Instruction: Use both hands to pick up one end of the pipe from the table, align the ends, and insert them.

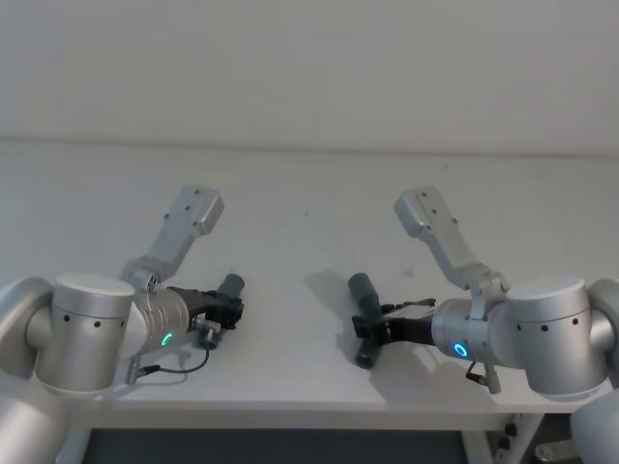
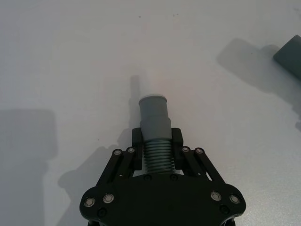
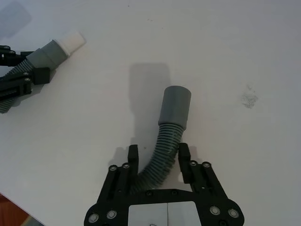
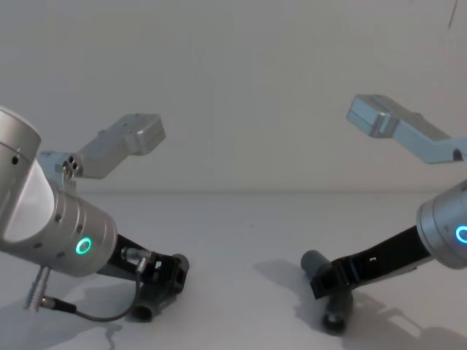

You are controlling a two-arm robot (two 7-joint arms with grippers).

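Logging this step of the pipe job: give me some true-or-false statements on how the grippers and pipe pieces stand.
1. The left gripper clamps the ribbed part of the dark grey white-tipped tube piece. True.
2. The right gripper holds the longer grey corrugated hose piece by its smooth collar. False: its fingers are still open around the corrugated part.
3. The two pieces are joined. False: they are apart.
4. The white tip is on the left gripper's piece. True.
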